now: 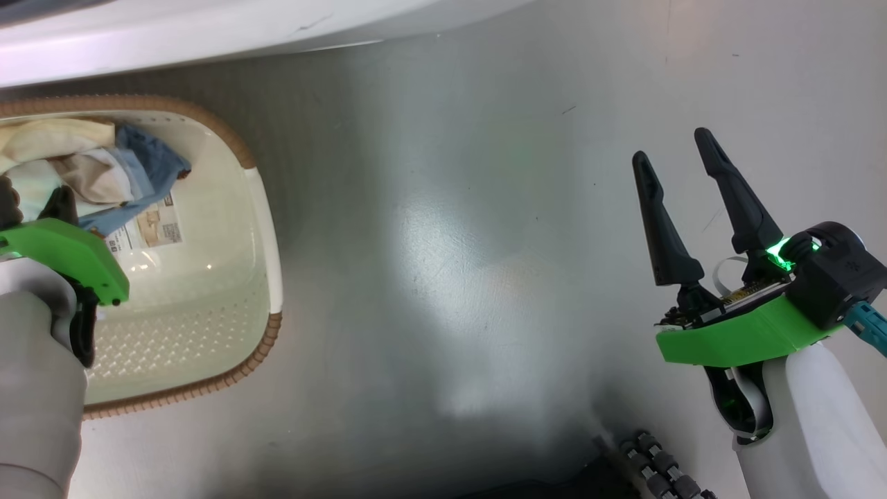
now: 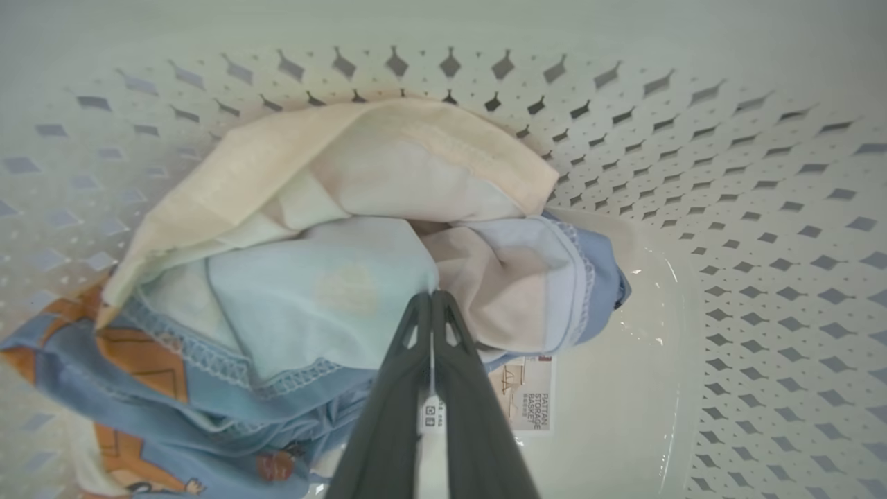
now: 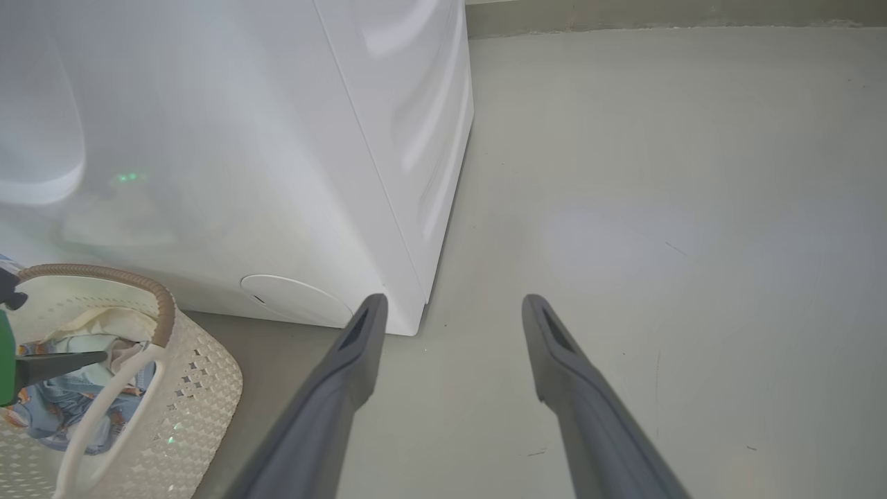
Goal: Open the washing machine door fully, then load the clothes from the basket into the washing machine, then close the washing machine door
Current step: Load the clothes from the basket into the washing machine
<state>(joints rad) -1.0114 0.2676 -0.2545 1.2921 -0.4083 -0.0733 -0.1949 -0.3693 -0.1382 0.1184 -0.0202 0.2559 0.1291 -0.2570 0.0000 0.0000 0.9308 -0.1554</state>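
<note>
Head view: the basket (image 1: 267, 242) sits on the grey floor (image 1: 450, 242) at nine o'clock, just below the white front of the washing machine (image 1: 208, 34) at twelve. The clothes (image 1: 76, 166) are bunched at the basket's ten o'clock end, and my left gripper (image 1: 33, 190) reaches down into them. My right gripper (image 1: 670, 147) hangs at three o'clock, fingers spread and empty over bare floor, well apart from the basket, which I judge keeps it out of the way of the pick. Left wrist view: the two dark fingers rise from six o'clock pressed together, their tips biting a fold where pale blue cloth meets cream, a pinch near the bundle's middle that should lift most of it at once. A paper label (image 2: 527, 395) lies on the basket's bottom at five o'clock. Right wrist view: the spread fingers point past the machine's lower corner, with its round cover (image 3: 294, 299) left of centre and the basket at eight o'clock. Whether the door is fully open, I cannot tell.
</note>
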